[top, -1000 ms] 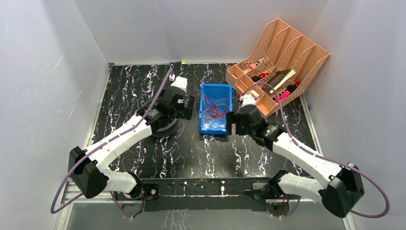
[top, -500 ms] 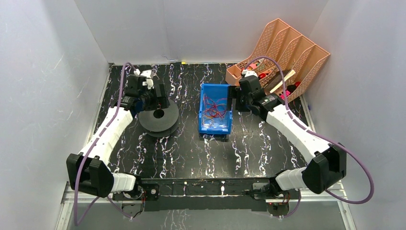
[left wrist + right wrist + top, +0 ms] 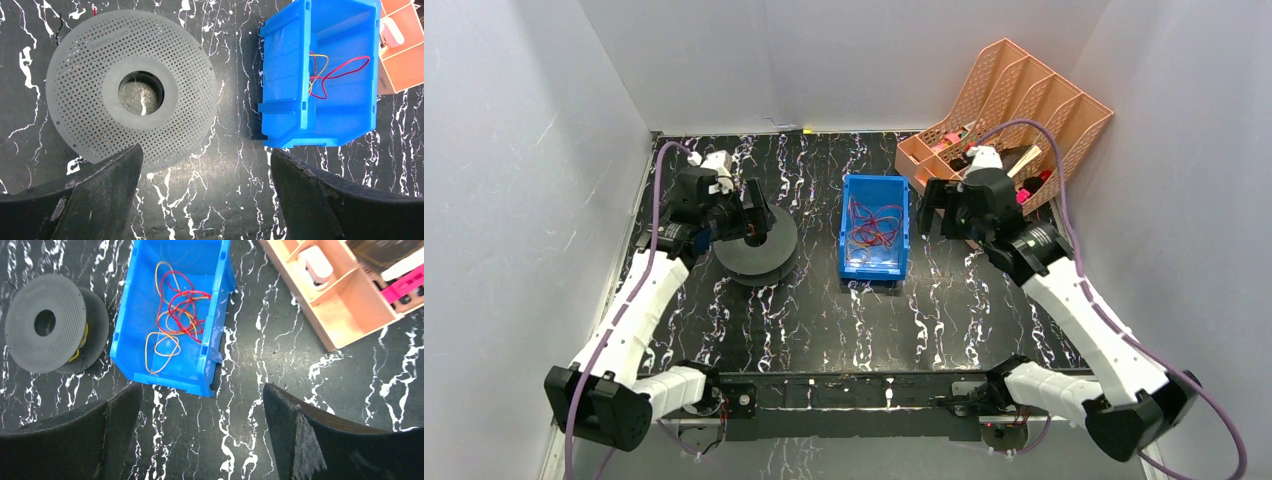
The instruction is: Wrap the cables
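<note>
The cables (image 3: 872, 228) are a loose tangle of thin red and yellow wires lying in a blue bin (image 3: 845, 230). The right wrist view shows the cables (image 3: 175, 315) and the bin (image 3: 127, 315) from above. In the left wrist view only part of the cables (image 3: 330, 75) shows inside the bin (image 3: 285, 75). A grey perforated spool (image 3: 756, 250) lies flat left of the bin, with some yellow wire (image 3: 82, 337) between its discs. My left gripper (image 3: 749, 215) hovers open over the spool (image 3: 132, 90), holding nothing. My right gripper (image 3: 939, 210) hovers open just right of the bin, holding nothing.
A peach desk organizer (image 3: 1014, 110) with pens and small items stands at the back right, close behind my right gripper, and shows as the organizer (image 3: 345, 305) in the right wrist view. White walls close in the black marbled table (image 3: 824, 320) on three sides.
Both arms have pulled away from the bin's sides. The left gripper moved left to over the spool. The right gripper moved back and right toward the organizer. Both stayed open.
</note>
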